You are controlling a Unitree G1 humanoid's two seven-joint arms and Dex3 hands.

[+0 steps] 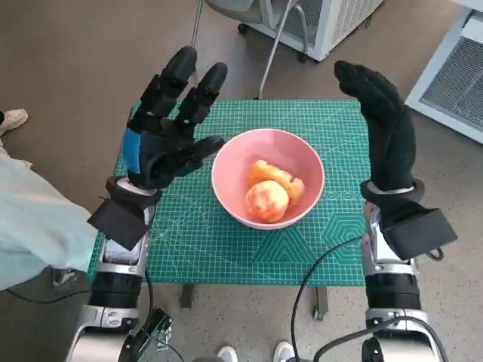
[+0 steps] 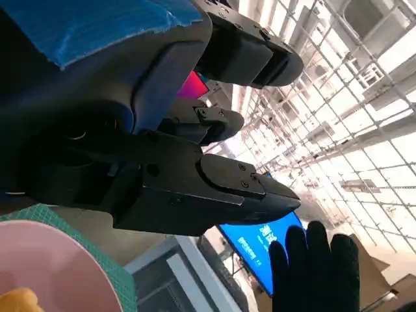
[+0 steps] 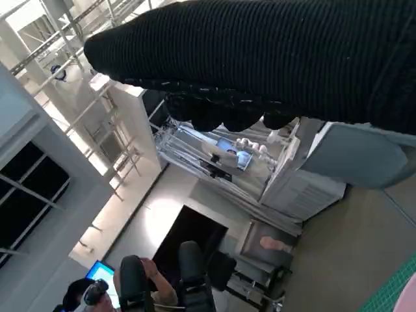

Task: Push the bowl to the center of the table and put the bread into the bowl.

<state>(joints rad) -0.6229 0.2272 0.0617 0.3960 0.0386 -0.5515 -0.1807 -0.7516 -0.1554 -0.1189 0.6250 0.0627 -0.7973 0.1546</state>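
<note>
- On the small table (image 1: 226,256) we see a green cutting mat printed with a grid, brown floor around it and a white cabinet (image 1: 332,23) behind.
- Near the mat's middle sits a smooth, round pink bowl (image 1: 268,177); the golden, lumpy bread (image 1: 270,192) lies inside it.
- Our left hand (image 1: 166,136) hovers left of the bowl, fingers spread, holding nothing.
- Our right hand (image 1: 385,124) is raised flat at the right, fingers straight and empty.

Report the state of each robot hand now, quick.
Left robot hand: open, fingers spread, holding nothing, beside the pink bowl.
Right robot hand: open, fingers extended, holding nothing.
</note>
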